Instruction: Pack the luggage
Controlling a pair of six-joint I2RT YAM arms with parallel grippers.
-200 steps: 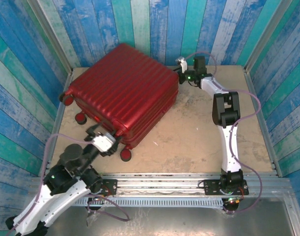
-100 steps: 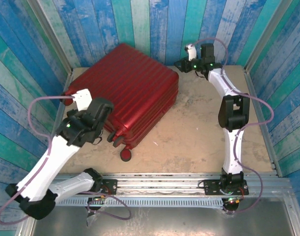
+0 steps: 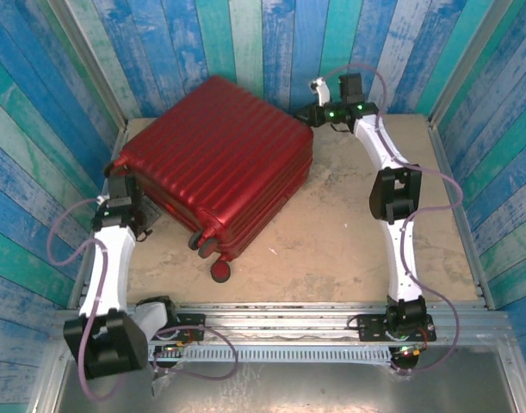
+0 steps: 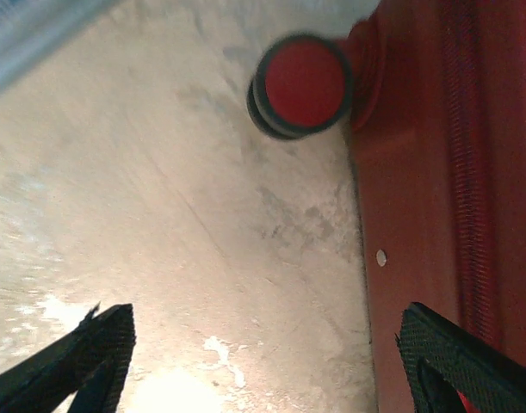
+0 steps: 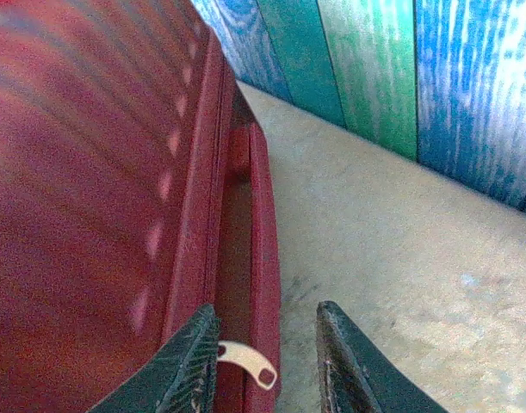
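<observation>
From above: luggage shut and lying flat on the tabletop, toward the far left corner, wheels turned to the near side. Judged to be the closing or zipping stage, packing itself apparently over, though not provable with the shell shut. Left arm stretched forward along the left edge, left claw low beside the near-left corner of the case. Right arm reaching far and bent leftward at the wrist, right claw just at the far right corner.

At the left wrist: left claw spread wide, holding nothing, aimed down at bare tabletop. A red-hubbed wheel ahead, ribbed shell along the right. Right-hand finger close to that shell, contact not certain.

At the right wrist: right claw narrow but not closed, straddling the side seam of the case. A pale zip pull sitting between the fingers, not visibly touched. Next, by judgement: finish closing on that pull, then draw it along the seam. Bracing the shell with the left claw probably needed too, against sliding.
</observation>
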